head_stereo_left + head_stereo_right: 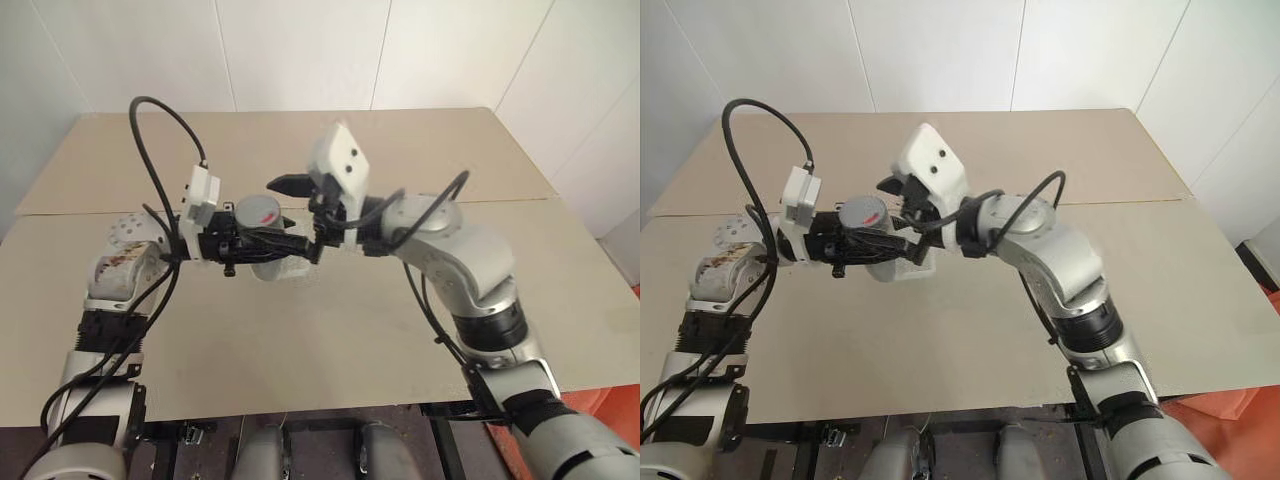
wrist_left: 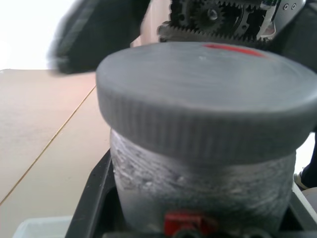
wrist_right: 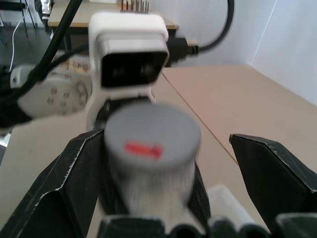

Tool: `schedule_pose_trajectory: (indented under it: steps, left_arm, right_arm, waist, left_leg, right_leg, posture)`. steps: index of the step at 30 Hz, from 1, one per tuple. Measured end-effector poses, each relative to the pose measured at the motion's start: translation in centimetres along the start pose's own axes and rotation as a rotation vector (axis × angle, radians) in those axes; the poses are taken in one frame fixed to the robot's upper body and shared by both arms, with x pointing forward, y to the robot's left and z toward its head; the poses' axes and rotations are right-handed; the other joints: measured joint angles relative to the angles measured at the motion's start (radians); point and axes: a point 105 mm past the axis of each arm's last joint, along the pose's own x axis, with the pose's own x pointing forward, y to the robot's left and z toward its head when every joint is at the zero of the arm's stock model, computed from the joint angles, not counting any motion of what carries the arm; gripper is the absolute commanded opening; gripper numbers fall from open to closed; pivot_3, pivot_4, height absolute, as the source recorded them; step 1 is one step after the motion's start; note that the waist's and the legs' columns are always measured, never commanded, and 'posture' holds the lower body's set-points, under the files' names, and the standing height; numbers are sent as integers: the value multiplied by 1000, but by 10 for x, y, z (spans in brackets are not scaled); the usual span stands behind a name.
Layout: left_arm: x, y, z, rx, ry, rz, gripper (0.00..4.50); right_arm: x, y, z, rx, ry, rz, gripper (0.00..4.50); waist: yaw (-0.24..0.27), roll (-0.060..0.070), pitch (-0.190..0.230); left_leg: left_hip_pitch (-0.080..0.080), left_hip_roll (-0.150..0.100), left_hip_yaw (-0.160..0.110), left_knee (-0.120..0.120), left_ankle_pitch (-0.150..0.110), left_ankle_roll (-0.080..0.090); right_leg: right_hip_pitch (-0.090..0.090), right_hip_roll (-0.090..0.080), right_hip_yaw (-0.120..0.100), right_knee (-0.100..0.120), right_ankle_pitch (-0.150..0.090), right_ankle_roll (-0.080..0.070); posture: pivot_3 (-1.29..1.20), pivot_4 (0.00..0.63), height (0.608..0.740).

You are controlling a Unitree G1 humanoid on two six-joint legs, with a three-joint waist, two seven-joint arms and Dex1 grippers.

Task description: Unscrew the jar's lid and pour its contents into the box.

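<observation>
The left end effector (image 1: 262,243) is clamped on the jar (image 2: 200,183), held above the counter (image 1: 330,330) and the box (image 1: 905,272). The right end effector (image 3: 163,163), spread wide, straddles the grey lid (image 3: 153,136); it should centre, close squarely, then twist.

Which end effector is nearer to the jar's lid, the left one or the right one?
Right. The right end effector, open, has its fingers on either side of the lid. The left end effector grips the jar just below it.
</observation>
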Motion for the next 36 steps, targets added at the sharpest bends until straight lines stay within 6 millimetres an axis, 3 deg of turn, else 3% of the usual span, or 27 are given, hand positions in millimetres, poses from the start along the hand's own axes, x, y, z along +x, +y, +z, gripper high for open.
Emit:
schedule_pose_trajectory:
  steps: [3,5,9,14,21,27,36]
  left_arm:
    - [-6,-5,1,7,-3,-20,1935]
    - [-8,-5,2,15,-2,-20,1935]
    - [-4,-7,2,21,-12,-31,1935]
    - [1,-7,3,21,-29,-38,1935]
    - [14,-4,1,11,-47,-60,1935]
    - [18,-3,2,19,-54,-70,1935]
    - [18,-3,2,20,-52,-65,1935]
  right_arm:
    - [-34,-43,-11,11,52,-206,4473]
    - [-42,-49,-13,24,56,-243,4473]
    - [-40,-38,-10,19,34,-209,4473]
    - [-36,-11,2,-1,-10,-85,4473]
    - [-9,27,19,-27,-79,51,4473]
    - [21,19,14,-89,-33,-37,4473]
    - [26,14,13,-89,-32,-55,4473]
  waist:
    - [4,0,0]
    - [3,0,0]
    - [-5,0,0]
    - [1,0,0]
    - [-1,0,0]
    - [-3,0,0]
    - [-1,0,0]
  left_leg:
    - [0,0,0,0,0,0]
    - [0,0,0,-1,0,0]
    - [0,0,0,-1,0,0]
    - [0,0,0,0,0,0]
    - [0,0,0,0,0,0]
    - [0,0,0,0,0,0]
    - [0,0,0,0,0,0]
  right_leg:
    - [0,-1,0,0,0,0]
    - [0,0,0,0,0,0]
    - [0,0,0,0,0,0]
    - [0,0,0,0,0,0]
    - [0,0,0,1,0,0]
    - [0,0,0,1,0,0]
    - [0,0,0,0,0,0]
  posture:
    - [0,150,740]
    - [0,150,740]
    - [0,150,740]
    - [0,150,740]
    - [0,150,740]
    - [0,150,740]
    - [0,150,740]
